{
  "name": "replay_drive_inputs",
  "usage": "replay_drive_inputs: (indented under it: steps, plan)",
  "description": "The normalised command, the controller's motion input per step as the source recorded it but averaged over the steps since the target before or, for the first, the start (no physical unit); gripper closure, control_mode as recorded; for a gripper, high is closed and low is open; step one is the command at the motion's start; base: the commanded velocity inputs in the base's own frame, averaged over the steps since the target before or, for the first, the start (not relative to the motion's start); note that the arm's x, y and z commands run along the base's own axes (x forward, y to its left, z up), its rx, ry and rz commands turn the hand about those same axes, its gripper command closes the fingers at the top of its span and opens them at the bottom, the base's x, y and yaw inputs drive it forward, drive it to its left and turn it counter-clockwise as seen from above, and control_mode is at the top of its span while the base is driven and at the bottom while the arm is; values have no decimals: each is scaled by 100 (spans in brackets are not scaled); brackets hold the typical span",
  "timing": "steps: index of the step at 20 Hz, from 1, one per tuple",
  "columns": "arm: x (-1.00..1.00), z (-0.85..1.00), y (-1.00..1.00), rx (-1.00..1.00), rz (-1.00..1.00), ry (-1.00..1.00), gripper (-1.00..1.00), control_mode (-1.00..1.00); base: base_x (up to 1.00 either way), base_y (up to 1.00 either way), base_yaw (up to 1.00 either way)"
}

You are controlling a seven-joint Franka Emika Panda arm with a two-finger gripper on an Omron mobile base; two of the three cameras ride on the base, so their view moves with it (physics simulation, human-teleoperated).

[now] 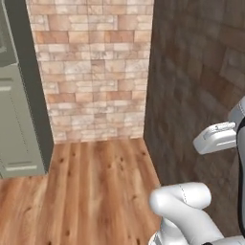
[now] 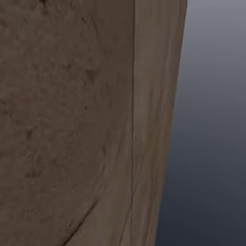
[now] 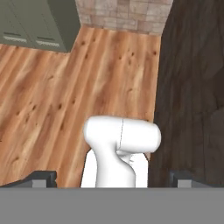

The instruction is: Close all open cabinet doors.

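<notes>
A tall sage grey-green cabinet (image 1: 16,129) with recessed panel fronts stands at the far left, its dark side facing the brick wall. The hand view catches the bottom of its cabinet doors (image 3: 30,22) at the top left, where they look flush with each other; no handle shows. My gripper (image 3: 113,178) points down at the wooden floor, well away from the cabinet. Its two dark fingertips (image 3: 43,177) sit far apart at the bottom corners, open, with nothing between them.
A brick wall (image 1: 91,67) closes the back of a wood-floored alcove (image 1: 91,186). A dark brown panel (image 1: 191,86) rises close on the right and lies very near the right base camera (image 2: 62,120), with a lighter wooden edge (image 2: 149,120).
</notes>
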Motion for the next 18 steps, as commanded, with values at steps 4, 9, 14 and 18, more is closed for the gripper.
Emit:
replay_drive_inputs:
  steps: [4, 9, 14, 18]
  plan:
    - [0, 0, 0, 0, 0, 0, -100, 100, 100, 40, 41]
    - [0, 0, 0, 0, 0, 0, -100, 100, 100, 35, 42]
    - [0, 0, 0, 0, 0, 0, -100, 100, 100, 60, 33]
    - [0, 0, 0, 0, 0, 0, -100, 100, 68, 97, 18]
